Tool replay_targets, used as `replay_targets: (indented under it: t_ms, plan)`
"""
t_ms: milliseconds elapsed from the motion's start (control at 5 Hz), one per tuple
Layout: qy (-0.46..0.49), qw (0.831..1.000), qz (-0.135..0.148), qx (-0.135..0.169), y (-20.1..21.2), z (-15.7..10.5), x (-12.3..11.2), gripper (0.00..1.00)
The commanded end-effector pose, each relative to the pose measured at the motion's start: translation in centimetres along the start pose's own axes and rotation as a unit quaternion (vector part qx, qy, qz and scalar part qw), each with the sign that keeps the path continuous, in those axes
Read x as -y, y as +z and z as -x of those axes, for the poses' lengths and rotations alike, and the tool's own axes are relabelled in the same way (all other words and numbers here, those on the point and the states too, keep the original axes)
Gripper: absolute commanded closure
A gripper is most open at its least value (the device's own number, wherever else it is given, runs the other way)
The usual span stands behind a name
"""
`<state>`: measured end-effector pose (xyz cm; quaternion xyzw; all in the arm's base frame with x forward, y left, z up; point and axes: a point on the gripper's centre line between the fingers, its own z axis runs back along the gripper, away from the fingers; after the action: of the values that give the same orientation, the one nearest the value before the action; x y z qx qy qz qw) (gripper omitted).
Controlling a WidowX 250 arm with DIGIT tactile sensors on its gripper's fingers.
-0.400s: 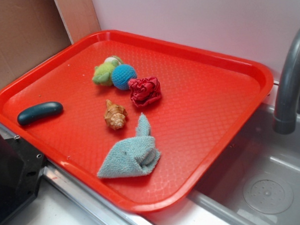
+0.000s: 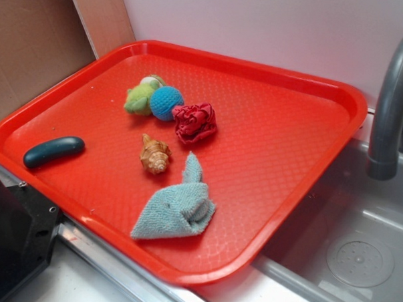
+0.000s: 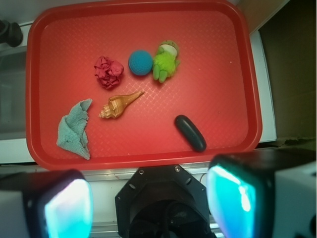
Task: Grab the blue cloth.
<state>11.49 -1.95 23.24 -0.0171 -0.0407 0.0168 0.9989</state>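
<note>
Hand (image 3: 148,208), fingers spread wide and empty, poised high above the tray's near edge. The pale blue-grey terry cloth (image 3: 74,131) lies crumpled at the near corner of the red plastic tray (image 3: 237,74), just beside the brown spiral seashell (image 3: 119,105). Judged best: descend over the cloth's raised fold, clear of the shell. Beyond sit the red fabric wad (image 3: 109,72) and bright-blue crocheted ball (image 3: 140,62).
</note>
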Motion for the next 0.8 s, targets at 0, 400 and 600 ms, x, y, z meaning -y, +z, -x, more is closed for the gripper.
replay_targets:
  t_ms: [0, 400, 600]
  plan:
    - [0.002, 0.998, -0.013, -0.057, -10.0, -1.6, 6.2, 0.0]
    - [0.018, 0.996, 0.037, -0.079, -19.2, -2.5, 11.6, 0.0]
    - [-0.018, 0.995, 0.06, -0.076, -21.1, -3.0, 13.8, 0.0]
